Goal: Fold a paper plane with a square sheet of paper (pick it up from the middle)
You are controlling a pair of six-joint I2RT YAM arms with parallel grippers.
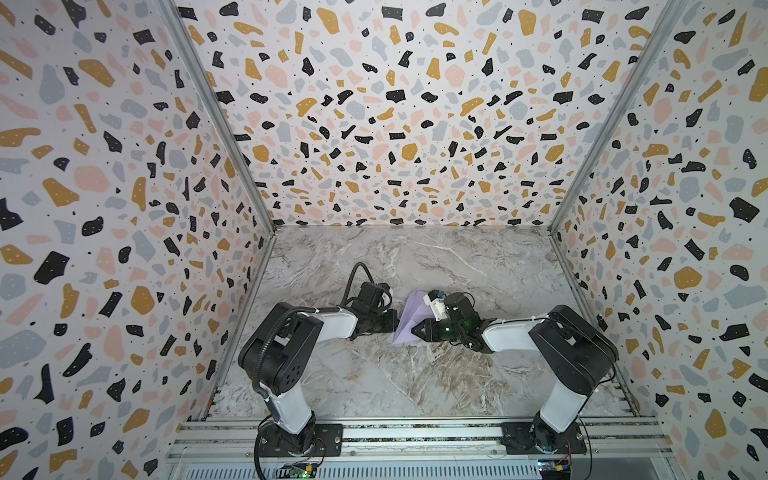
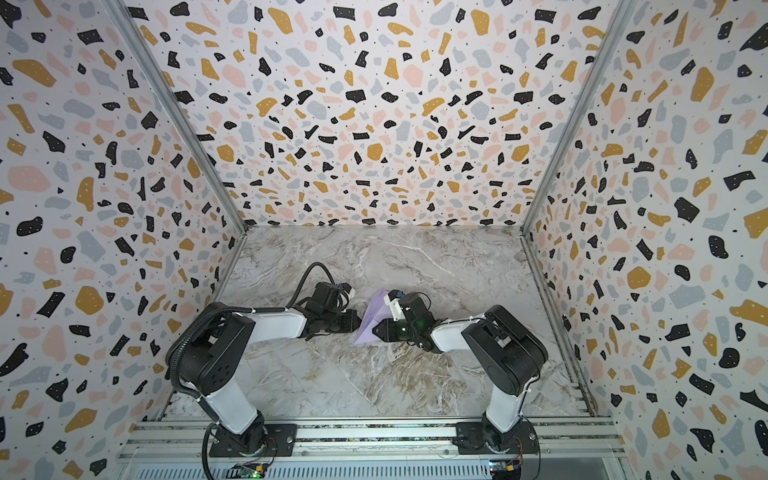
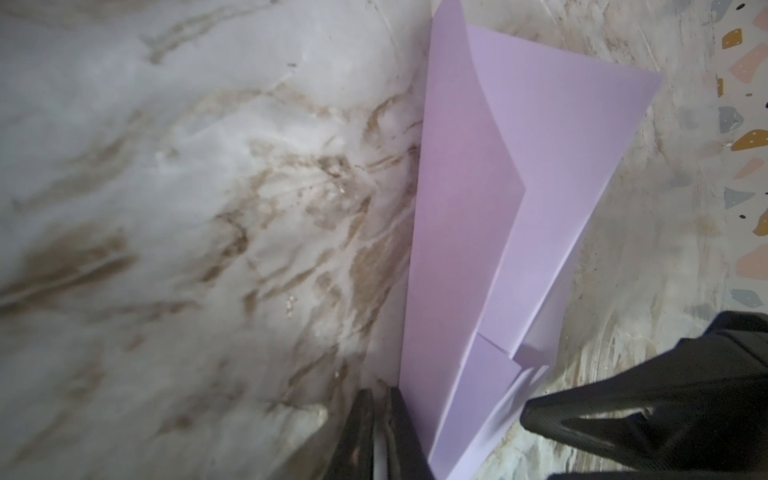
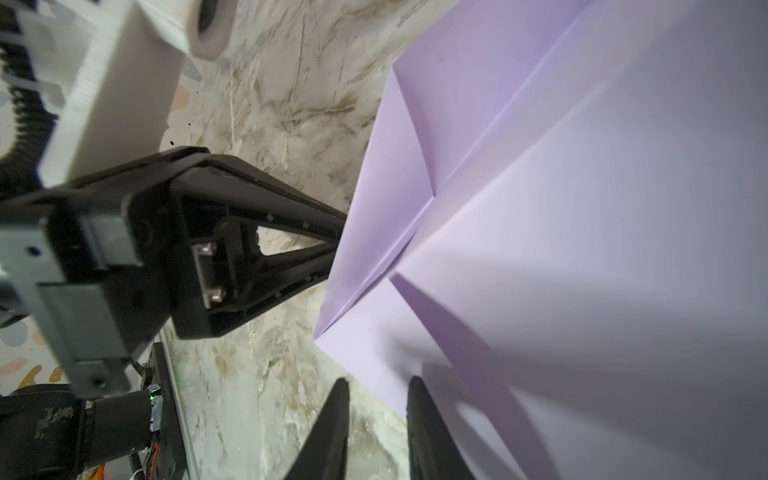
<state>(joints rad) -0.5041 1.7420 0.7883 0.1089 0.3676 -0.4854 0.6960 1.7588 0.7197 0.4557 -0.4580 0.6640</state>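
Two grippers are facing each other over the middle of the marble counter (image 1: pixel 374 386), well in from its near edge. The right gripper (image 4: pixel 379 386) is holding its jaws slightly spread, straddling one edge of the half-folded lilac paper plane (image 1: pixel 408 313), which is lying between them with one flap seemingly raised. The left gripper (image 3: pixel 379 395) is pressing its jaws almost together against the plane's other side; I cannot tell whether a layer is caught. Opposed pulling is risking a tear, and a shallow nip is risking flaps springing open.

A lab robot cell, with terrazzo-print walls (image 1: pixel 395 104) and aluminium rail (image 1: pixel 415 434)
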